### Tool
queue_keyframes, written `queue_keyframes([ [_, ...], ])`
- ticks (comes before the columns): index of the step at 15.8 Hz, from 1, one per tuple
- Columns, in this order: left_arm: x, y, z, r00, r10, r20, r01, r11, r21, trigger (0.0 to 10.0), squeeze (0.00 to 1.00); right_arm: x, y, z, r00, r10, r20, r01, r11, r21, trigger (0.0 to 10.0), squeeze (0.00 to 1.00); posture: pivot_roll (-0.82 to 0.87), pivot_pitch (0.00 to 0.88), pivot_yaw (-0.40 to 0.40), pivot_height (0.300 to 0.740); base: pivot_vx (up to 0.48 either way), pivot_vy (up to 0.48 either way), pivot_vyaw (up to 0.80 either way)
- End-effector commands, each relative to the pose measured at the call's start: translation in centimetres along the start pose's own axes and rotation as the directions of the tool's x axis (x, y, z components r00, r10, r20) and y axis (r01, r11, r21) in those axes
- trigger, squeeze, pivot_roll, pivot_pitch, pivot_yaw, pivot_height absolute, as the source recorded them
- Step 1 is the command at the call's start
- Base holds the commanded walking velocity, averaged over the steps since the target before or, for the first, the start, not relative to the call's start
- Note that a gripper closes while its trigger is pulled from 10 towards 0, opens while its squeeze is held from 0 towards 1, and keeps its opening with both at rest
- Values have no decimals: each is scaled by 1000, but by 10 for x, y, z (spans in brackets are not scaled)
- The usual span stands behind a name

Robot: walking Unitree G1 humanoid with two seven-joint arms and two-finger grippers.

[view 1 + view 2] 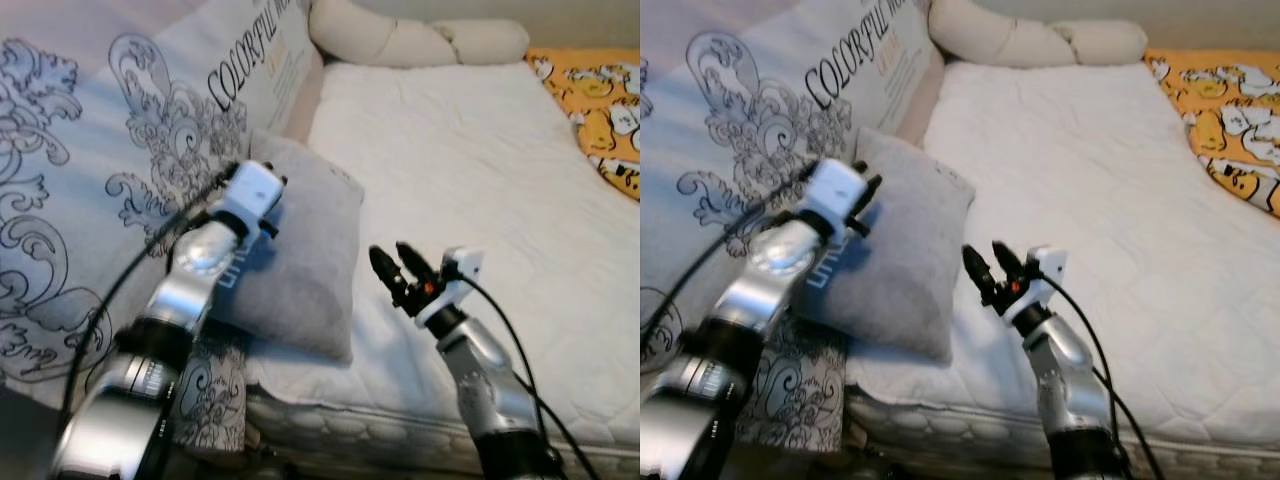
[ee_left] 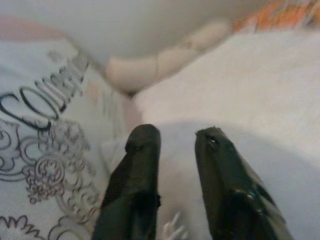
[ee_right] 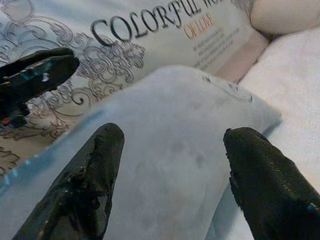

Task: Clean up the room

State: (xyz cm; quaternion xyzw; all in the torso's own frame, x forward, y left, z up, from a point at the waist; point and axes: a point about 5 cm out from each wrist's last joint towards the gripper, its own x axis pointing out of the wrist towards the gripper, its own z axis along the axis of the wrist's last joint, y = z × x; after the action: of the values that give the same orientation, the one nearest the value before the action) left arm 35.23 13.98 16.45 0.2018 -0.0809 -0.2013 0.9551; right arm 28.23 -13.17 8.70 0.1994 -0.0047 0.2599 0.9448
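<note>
Right gripper [image 1: 398,266] spread wide, empty, aimed at the grey pillow [image 1: 300,255], left gripper [image 2: 175,150] slightly parted, empty, over the pillow's upper edge, pillow leaning on a large patterned cushion [image 1: 120,120] at the edge of the white bed [image 1: 470,150], cream bolster [image 1: 410,40] at the far end

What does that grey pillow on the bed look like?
The grey square fabric pillow with white lettering looks soft and a little rumpled. It leans tilted against the big white patterned cushion with black lettering, its lower edge on the white quilted mattress near the front corner. The left end effector is at its upper edge; the right end effector hovers open beside it.
</note>
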Motion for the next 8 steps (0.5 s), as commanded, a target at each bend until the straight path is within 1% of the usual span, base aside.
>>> queue_keyframes([
  [1, -4, 2, 13, 998, -14, 56, 17, 998, -57, 10000, 1000, 0, 4, 10, 1000, 2, 22, -1, 1000, -21, 10000, 1000, 8, 0, 50, 740, 0, 0, 0],
  [2, -12, -1, 17, 998, -1, 67, 9, 993, -119, 10000, 1000, -1, 6, 17, 999, -30, 45, 34, 996, -77, 10000, 1000, 7, 0, 47, 740, 0, 0, 0],
  [3, -27, -3, 20, 997, 33, 74, -20, 985, -169, 10000, 882, -3, 8, 24, 993, -106, 50, 111, 989, -101, 10000, 1000, 6, 0, 37, 740, 0, 0, 0],
  [4, -31, -3, 20, 996, 41, 75, -28, 985, -168, 10000, 882, -4, 9, 25, 992, -119, 49, 123, 987, -101, 10000, 1000, 6, 0, 37, 740, 0, 0, 0],
  [5, -42, -5, 16, 997, 68, 47, -57, 978, -203, 10000, 882, -5, 13, 29, 986, -154, 61, 160, 981, -107, 10000, 1000, 6, 0, 26, 740, 0, 0, 0],
  [6, -52, -5, 12, 995, 102, 16, -95, 965, -244, 10000, 886, -7, 16, 31, 980, -186, 62, 192, 976, -101, 10000, 1000, 8, 0, 19, 740, 0, -307, 0],
  [7, -64, -3, 7, 989, 144, -28, -146, 953, -266, 10000, 886, -9, 19, 32, 975, -217, 50, 220, 971, -90, 10000, 0, 10, 0, 13, 740, 0, -480, 0],
  [8, -74, -2, 2, 982, 173, -75, -187, 945, -270, 10000, 882, -11, 21, 32, 971, -238, 37, 240, 966, -95, 10000, 0, 9, 0, 10, 740, 0, -480, 0],
])
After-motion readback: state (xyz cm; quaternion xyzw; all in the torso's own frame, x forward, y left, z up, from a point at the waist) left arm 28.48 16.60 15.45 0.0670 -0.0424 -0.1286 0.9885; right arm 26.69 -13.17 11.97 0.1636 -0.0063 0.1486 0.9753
